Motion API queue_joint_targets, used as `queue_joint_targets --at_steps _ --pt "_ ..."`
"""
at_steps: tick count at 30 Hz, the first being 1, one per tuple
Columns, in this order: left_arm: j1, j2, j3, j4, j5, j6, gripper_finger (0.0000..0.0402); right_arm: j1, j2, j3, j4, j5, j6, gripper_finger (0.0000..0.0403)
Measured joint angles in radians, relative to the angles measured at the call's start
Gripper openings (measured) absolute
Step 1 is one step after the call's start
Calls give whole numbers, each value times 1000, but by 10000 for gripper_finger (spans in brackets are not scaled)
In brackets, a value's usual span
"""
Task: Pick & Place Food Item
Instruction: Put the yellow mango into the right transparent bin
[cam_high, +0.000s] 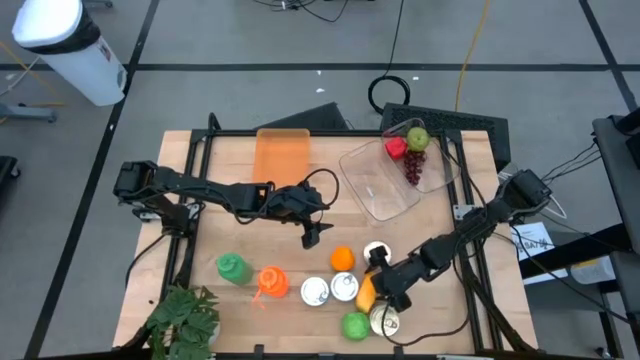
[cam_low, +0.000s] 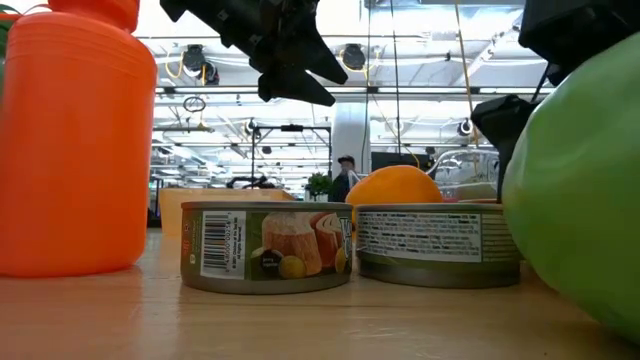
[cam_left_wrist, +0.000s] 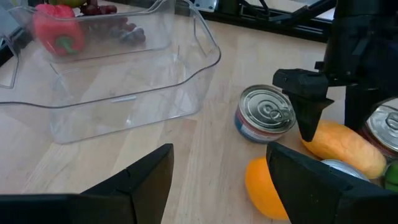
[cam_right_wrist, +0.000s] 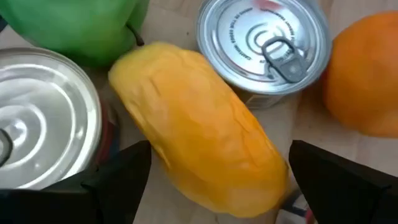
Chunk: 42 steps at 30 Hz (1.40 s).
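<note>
Showing a wooden table (cam_high: 200, 200) with two dark arms reaching inward over scattered food items.

Right gripper (cam_high: 385, 283): low over the near-right cluster, fingers (cam_right_wrist: 118, 180) spread apart on either side of the yellow mango (cam_right_wrist: 199, 149), not closed on it. Mango lying on the tabletop, touching or just beside a silver can (cam_right_wrist: 264, 46) with a pull tab, a second can (cam_right_wrist: 37, 149) and a green apple (cam_right_wrist: 74, 25); an orange (cam_right_wrist: 367, 81) just beyond the pull-tab can.

Left gripper (cam_high: 315, 232): raised above the table's middle, fingers (cam_left_wrist: 143, 180) open and empty, pointing toward the orange and the cans; seen in the low view as a dark shape above the tins.

Clear plastic container (cam_high: 385, 180): at the far right of the table, holding a red pepper (cam_high: 395, 148), a green apple-like fruit (cam_high: 417, 138) and dark grapes (cam_high: 412, 168).

Other items: translucent orange board (cam_high: 282, 155) at the far middle edge; green bottle-shaped toy (cam_high: 232, 266) and orange bottle (cam_high: 271, 282) at near left; leafy green plant (cam_high: 185, 318) at the near-left corner; two labelled tins (cam_low: 265, 247) side by side in the low view, orange behind them; white bin (cam_high: 70, 45) on the floor beyond the table.
</note>
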<state>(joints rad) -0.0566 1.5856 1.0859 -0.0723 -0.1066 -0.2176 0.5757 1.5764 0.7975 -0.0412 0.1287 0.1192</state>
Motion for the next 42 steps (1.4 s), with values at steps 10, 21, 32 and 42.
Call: queue_joint_targets --at_steps 10,21,32,42 --pt "0 0 0 0 0 5 271 -5 8 1 -21 -1 -8 261" --pt "0 0 0 15 1 40 271 -6 -136 0 -25 34 -8 228" --pt "-15 0 0 69 10 107 271 -27 -330 0 -95 649 -57 227" --pt "-41 0 0 25 -114 318 271 -129 -327 0 -94 737 -107 226"
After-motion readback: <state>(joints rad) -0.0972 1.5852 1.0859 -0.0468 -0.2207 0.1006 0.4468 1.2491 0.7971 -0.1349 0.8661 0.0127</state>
